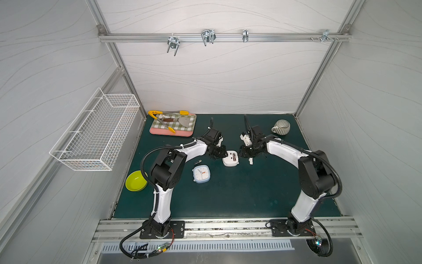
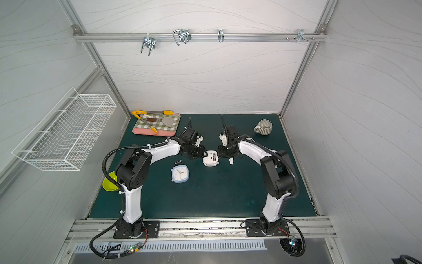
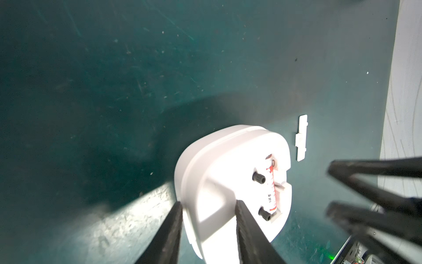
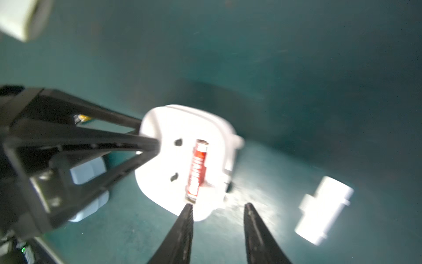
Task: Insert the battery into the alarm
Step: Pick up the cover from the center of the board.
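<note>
I log: battery (image 4: 198,169) sits in alarm (image 3: 228,160) slot, just off right gripper (image 4: 218,205), jaws parted, empty; left gripper (image 3: 209,203) clamps alarm.

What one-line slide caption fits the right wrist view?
Red battery sits in the back of the white alarm; left pincer grips its edge, right pincer open nearby.

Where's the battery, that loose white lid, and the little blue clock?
battery (image 4: 198,169): right wrist view, middle of its red label.
loose white lid (image 3: 301,137): left wrist view, its middle.
blue clock (image 1: 201,173): in a top view, centre of its dial.
</note>
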Motion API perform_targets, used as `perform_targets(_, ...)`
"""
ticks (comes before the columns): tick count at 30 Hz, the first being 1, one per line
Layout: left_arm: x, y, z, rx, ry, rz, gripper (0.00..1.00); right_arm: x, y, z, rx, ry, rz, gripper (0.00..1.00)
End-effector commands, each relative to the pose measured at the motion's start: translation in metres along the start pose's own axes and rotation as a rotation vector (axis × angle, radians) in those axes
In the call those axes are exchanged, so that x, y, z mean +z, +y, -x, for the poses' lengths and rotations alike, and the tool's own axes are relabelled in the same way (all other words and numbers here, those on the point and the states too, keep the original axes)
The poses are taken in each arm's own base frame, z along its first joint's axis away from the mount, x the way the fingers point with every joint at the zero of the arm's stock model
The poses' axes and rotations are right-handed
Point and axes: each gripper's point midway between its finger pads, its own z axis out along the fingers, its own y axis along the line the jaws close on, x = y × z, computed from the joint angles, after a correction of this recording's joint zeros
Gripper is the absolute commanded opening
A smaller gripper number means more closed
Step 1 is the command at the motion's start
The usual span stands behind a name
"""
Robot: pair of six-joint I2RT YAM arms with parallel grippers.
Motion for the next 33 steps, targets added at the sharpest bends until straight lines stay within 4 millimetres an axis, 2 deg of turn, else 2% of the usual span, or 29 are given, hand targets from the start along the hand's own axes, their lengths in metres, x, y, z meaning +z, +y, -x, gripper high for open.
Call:
perform_targets(1,0.018,0.027,-0.024,-0.021,0.088,0.098,0.4,-0.017,-0.04,-0.001,0.1,-0.032,-0.123,0.41)
perform_targets(3,0.017,0.026,-0.024,-0.02,0.087,0.096,0.41,-0.017,-0.058,-0.012,0.141,0.013,-0.158,0.39)
perform_targets(5,0.017,0.026,-0.024,-0.02,0.086,0.094,0.41,-0.015,-0.067,-0.02,0.164,0.052,-0.17,0.32)
perform_targets(9,0.017,0.025,-0.024,-0.021,0.086,0.088,0.41,-0.003,-0.062,-0.026,0.143,0.128,-0.171,0.26)
perform_targets(14,0.018,0.025,-0.025,-0.019,0.089,0.087,0.41,0.014,-0.061,-0.028,0.114,0.206,-0.253,0.15)
perform_targets(23,0.017,0.023,-0.025,-0.017,0.087,0.081,0.41,0.031,-0.06,-0.027,0.103,0.25,-0.267,0.15)
perform_targets(33,0.017,0.022,-0.024,-0.017,0.085,0.077,0.41,0.024,-0.057,-0.023,0.087,0.222,-0.269,0.2)
